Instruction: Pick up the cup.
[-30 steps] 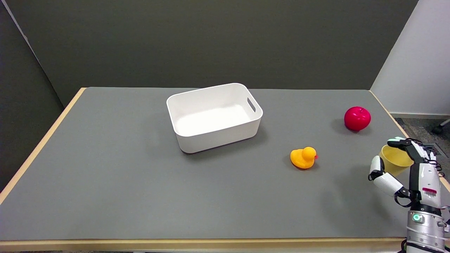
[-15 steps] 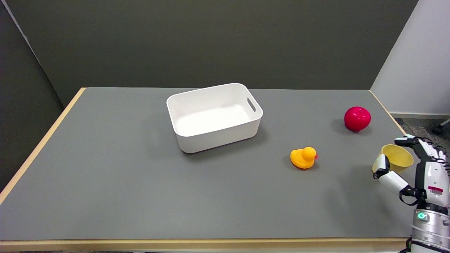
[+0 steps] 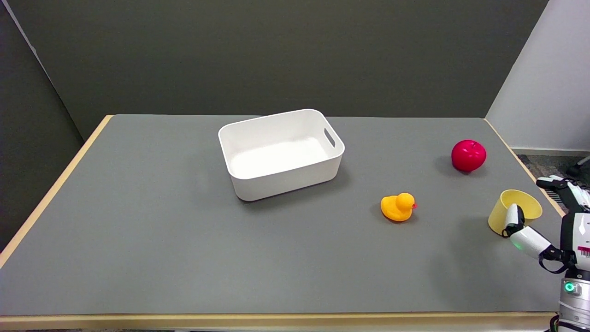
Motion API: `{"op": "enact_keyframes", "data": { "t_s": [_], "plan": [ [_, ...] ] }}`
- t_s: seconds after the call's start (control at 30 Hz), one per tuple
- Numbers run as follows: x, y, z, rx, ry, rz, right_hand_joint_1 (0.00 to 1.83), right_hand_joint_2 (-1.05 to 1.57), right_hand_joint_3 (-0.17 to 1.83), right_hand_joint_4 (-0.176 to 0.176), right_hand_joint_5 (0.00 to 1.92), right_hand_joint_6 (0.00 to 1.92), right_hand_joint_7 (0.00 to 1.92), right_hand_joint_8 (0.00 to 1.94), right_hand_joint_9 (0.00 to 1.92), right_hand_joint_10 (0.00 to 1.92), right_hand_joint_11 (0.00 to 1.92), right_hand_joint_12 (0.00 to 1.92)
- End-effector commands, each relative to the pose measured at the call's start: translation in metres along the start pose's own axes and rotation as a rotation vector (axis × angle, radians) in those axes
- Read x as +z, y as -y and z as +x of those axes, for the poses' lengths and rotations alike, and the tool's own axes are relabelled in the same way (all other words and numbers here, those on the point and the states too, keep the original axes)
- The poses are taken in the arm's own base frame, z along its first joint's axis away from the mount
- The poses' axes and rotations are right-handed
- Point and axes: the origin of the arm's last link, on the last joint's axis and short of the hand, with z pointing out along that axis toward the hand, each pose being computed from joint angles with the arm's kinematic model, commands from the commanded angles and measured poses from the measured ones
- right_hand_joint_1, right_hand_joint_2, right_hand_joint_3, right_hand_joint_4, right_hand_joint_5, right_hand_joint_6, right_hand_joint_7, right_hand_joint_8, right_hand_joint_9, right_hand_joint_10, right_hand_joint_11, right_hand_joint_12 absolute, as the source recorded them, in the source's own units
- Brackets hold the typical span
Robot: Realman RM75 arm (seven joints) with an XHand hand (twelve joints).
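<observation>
Head view. Yellow cup (image 3: 514,211) sits at the surface's (image 3: 184,230) right edge, near the front corner, mouth tipped up and toward the camera's right; whether it stands upright or leans I cannot tell.

Right hand (image 3: 548,221) enters from lower right, spread, gripping nothing. The thumb (image 3: 514,219) lies in front of the cup's near wall, touching or just short of it. The other fingers (image 3: 560,186) hang beyond the rim on the far right side, apart from the cup. So the cup lies between thumb and fingers, up and to the left of the palm.

Judgement: a pre-grasp bracket; the close should run across the cup's width, squeezing wall to wall.

Elsewhere: orange duck (image 3: 398,207) well left of the cup, red apple (image 3: 468,156) behind it, white bin (image 3: 281,152) mid-surface.
</observation>
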Motion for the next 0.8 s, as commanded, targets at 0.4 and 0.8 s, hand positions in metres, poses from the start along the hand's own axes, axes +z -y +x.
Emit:
{"op": "enact_keyframes", "data": {
  "t_s": [0.4,0.8],
  "plan": [
    [-0.007,0.009,-0.004,-0.066,0.173,0.02,0.75,0.69,0.88,-0.1,0.41,0.85,0.35,0.57,0.23,0.91,0.0,1.05],
    [0.034,0.004,0.013,-0.161,0.186,0.074,0.75,0.67,0.89,-0.094,0.41,0.84,0.37,0.57,0.24,0.92,0.0,1.07]
  ]
}}
